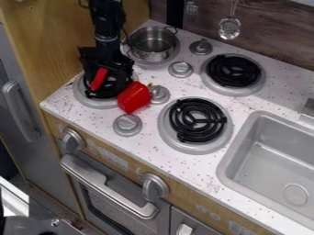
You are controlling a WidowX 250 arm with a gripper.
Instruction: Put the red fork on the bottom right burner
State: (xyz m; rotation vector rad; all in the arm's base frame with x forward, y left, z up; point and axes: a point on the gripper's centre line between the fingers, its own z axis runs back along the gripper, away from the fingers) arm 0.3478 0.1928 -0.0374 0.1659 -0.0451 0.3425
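Inspector: Which step is being logged?

Hand: By my judgement, the pick-up. My angular black gripper [107,87] is hanging over the round, silver-rimmed front left burner [98,104]. Among my black parts there, a narrow red strip is showing; I am taking it for the plastic fork [98,79].

Inspector: State of grip?

Hand: Undetermined. I cannot tell whether I am open, closed or gripping the fork.

Inspector: What is the next move requiring?

Hand: If I am lacking a hold, it is calling for one. Otherwise, it is calling for a lift clear of the blocky red toy piece [133,97], then a carry over the round silver-grey knobs to the black-coiled front right burner [199,133], and a level release.

Inspector: Obstructions?

Hand: My own body is hiding much of the front left burner and the fork's ends. I am making out no tines. The toy piece is lying just beside me, its identity staying uncertain; whether it is touching me, I cannot say.
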